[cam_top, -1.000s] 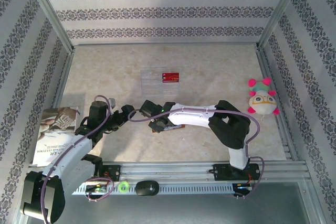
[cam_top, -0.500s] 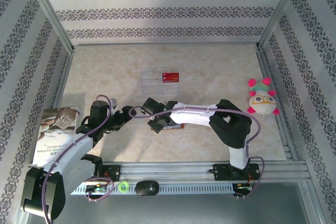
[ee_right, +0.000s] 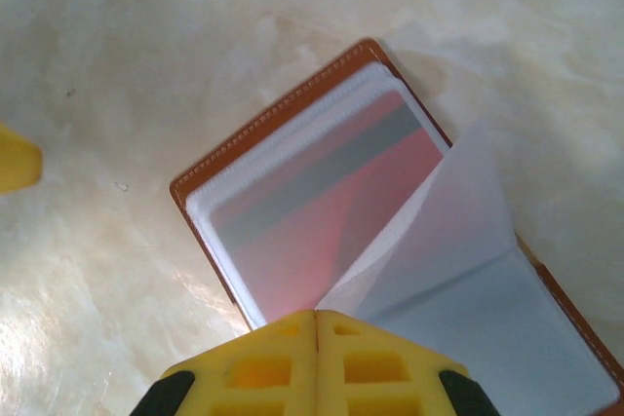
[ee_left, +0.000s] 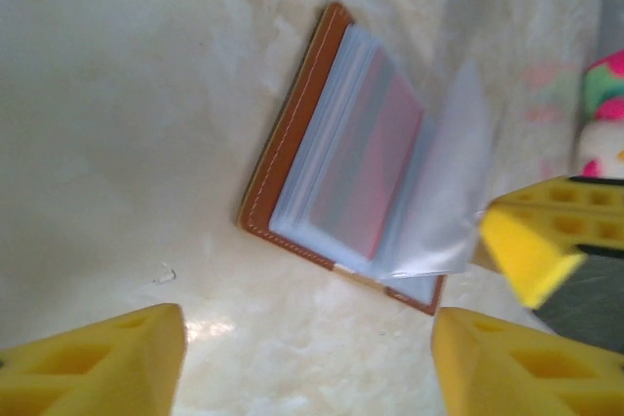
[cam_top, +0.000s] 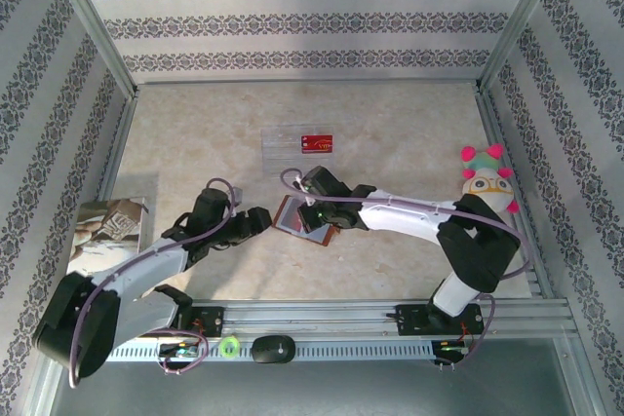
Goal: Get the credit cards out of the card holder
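I see card holder (ee_left: pixel 351 163) open just beyond parted jaws of left gripper (ee_left: pixel 307 362); right gripper (ee_right: pixel 316 343) closed over it, arm extended left.

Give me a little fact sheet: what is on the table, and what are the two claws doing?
Wallet: brown, lying open on the table, clear sleeves showing
Card inside: reddish, behind a sleeve
Card outside: red, on the clear tray further back
Left gripper: open, pointing at the wallet, not touching it
Right gripper: shut, seemingly pinching a lifted clear sleeve
Also there: plush toy at right, booklet at left
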`<state>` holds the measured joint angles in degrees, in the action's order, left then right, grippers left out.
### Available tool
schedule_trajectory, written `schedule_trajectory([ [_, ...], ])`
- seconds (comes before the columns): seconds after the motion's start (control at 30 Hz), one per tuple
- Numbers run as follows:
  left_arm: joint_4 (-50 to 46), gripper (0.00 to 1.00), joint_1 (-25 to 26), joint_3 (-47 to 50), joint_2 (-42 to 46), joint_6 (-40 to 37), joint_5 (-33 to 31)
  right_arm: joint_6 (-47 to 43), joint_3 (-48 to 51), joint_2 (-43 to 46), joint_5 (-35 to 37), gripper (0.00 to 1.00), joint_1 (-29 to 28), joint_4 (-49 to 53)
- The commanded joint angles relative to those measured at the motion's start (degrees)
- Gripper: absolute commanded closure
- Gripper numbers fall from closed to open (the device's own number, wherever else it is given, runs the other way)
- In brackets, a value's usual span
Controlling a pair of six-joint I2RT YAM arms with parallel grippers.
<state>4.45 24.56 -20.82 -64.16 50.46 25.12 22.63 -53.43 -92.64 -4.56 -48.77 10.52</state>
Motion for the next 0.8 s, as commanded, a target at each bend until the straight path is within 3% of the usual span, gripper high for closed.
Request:
schedule_trajectory([
  [0.0,5.9,0.41,2.7,-3.6,-4.2,-0.2,-3.4,5.2,4.2,3.3,-1.0,1.00,1.3,-3.8],
  [0.17,6.6,0.42,4.7,-7.4,-9.3,-1.2,-4.3,7.4,9.3,7.6,-0.1,1.00,1.6,-3.8],
  [0.33,5.9,0.37,5.6,-8.8,-11.2,-1.4,-4.8,12.8,15.6,12.3,2.0,1.00,1.5,-2.6],
  [0.37,5.9,0.36,5.7,-8.9,-11.3,-1.4,-4.9,14.2,16.5,13.3,3.2,0.97,1.5,-1.9],
  [0.43,5.7,0.34,5.9,-8.6,-11.4,-1.5,-5.0,16.0,18.2,16.2,5.0,0.78,1.7,-0.6],
  [0.5,4.9,0.33,5.9,-8.7,-10.8,-2.1,-5.4,16.2,17.7,18.8,6.4,0.69,1.7,1.2],
  [0.63,1.6,0.27,5.9,-9.3,-8.2,-4.4,-7.2,13.5,12.6,22.1,6.4,0.66,1.7,3.8],
  [0.77,-1.8,0.23,6.0,-9.7,-5.0,-6.3,-9.2,10.8,4.8,14.9,-0.3,0.72,1.6,5.2],
])
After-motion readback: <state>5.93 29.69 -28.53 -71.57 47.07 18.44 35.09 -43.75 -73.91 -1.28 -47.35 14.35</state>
